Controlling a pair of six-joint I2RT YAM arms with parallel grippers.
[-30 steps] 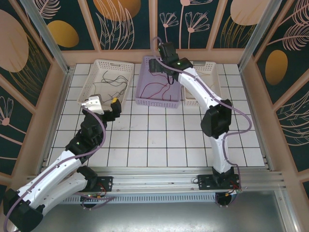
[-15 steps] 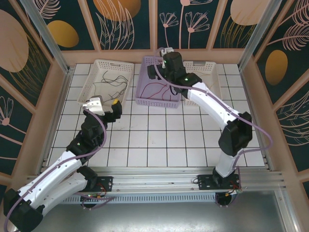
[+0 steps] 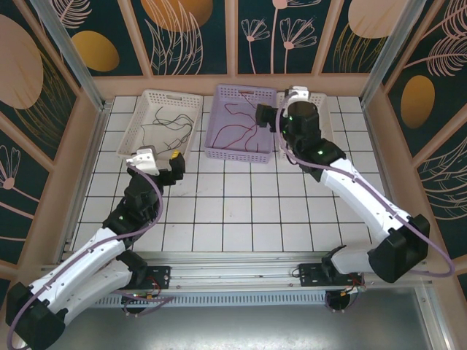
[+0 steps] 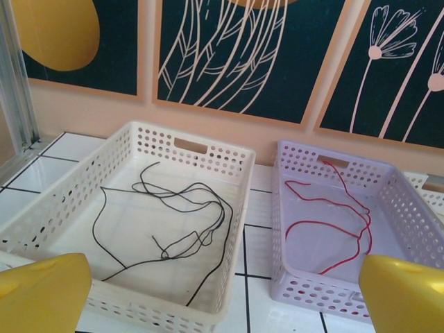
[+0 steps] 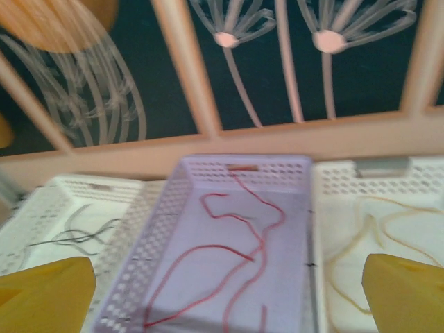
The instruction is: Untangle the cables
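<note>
The cables lie apart, one per basket. A black cable (image 3: 171,124) (image 4: 173,222) loops in the left white basket (image 3: 139,120). A red cable (image 3: 241,131) (image 4: 340,229) (image 5: 243,257) lies in the lavender basket (image 3: 219,151). A yellow cable (image 5: 368,250) rests in the right white basket (image 3: 330,109). My left gripper (image 3: 164,162) (image 4: 222,305) hangs open just in front of the left basket, holding nothing. My right gripper (image 3: 264,117) (image 5: 225,298) is open above the seam between the lavender and right baskets, also holding nothing.
The three baskets stand side by side along the back wall. White tiled floor (image 3: 233,204) stretches in front of them. Wooden walls close in the sides, and my right arm (image 3: 350,182) reaches diagonally across the right half.
My right arm has swung to the right, off the lavender basket's middle to its right edge, and its elbow has dropped low at the right. The left arm has stayed put.
</note>
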